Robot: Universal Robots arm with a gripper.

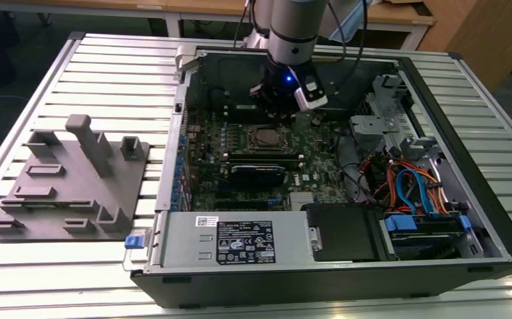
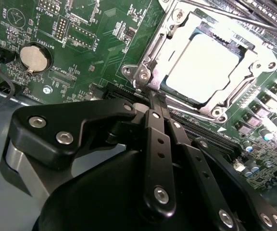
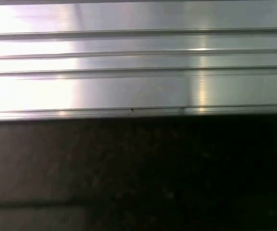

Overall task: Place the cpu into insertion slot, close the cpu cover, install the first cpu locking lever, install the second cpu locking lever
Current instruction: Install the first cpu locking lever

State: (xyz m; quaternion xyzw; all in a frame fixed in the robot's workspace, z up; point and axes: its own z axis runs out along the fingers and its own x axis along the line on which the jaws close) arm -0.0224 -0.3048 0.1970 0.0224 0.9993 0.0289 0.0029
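Note:
In the exterior view my gripper (image 1: 276, 111) reaches down into the open computer case, just behind the insertion slot (image 1: 262, 136) on the green board. In the second wrist view the cpu (image 2: 208, 65) lies flat in the slot with its bright silver top showing. The cpu cover (image 2: 169, 50), a silvery frame, lies down around it. My gripper (image 2: 155, 96) has its black fingers (image 2: 154, 139) pressed together, with the tips at the corner of the cover. Nothing shows between them. A thin metal lever rod (image 2: 225, 13) runs along the socket's far side.
The case walls (image 1: 185, 100) box in the board. Cables (image 1: 411, 186) and a drive cage fill the exterior view's right, and a power supply (image 1: 238, 242) sits at the front. A grey fixture plate (image 1: 70, 179) lies on the ribbed table (image 3: 138, 57). A coin battery (image 2: 34, 58) sits near the socket.

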